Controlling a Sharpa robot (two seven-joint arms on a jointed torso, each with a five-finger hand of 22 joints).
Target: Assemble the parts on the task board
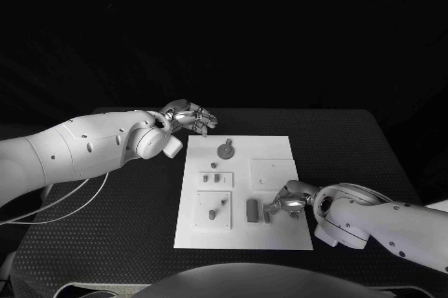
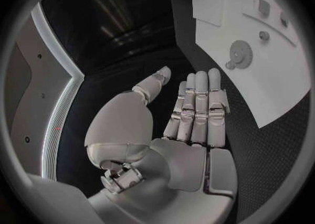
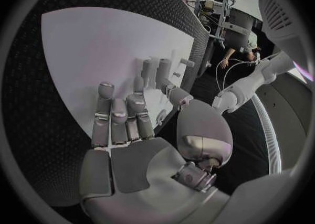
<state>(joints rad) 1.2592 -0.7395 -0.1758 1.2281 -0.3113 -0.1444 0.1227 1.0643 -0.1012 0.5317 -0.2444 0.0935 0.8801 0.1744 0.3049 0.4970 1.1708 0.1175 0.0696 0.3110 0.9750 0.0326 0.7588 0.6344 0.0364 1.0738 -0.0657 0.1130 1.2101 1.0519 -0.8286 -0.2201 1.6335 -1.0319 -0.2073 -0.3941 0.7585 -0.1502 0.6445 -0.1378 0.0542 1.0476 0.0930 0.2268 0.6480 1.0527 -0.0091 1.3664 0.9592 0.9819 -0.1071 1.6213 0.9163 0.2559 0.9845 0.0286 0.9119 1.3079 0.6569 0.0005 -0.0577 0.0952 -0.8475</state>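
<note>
We see the left hand (image 1: pixel 190 118) hovering spread beyond the task board (image 1: pixel 280 236). The right hand (image 1: pixel 285 203) hovers over the board beside grey parts (image 1: pixel 252 210); we cannot tell its grip.

My right hand (image 1: pixel 287 204) covers part of the task board (image 1: pixel 280 149) near its right edge, so I cannot tell whether my fingertips touch the dark upright part (image 1: pixel 253 210) beside them or anything beneath. The small parts (image 1: pixel 213 178) in the board's recesses look like short pegs. In my left wrist view the board's (image 2: pixel 275 77) far end runs out past the circle's rim.
</note>
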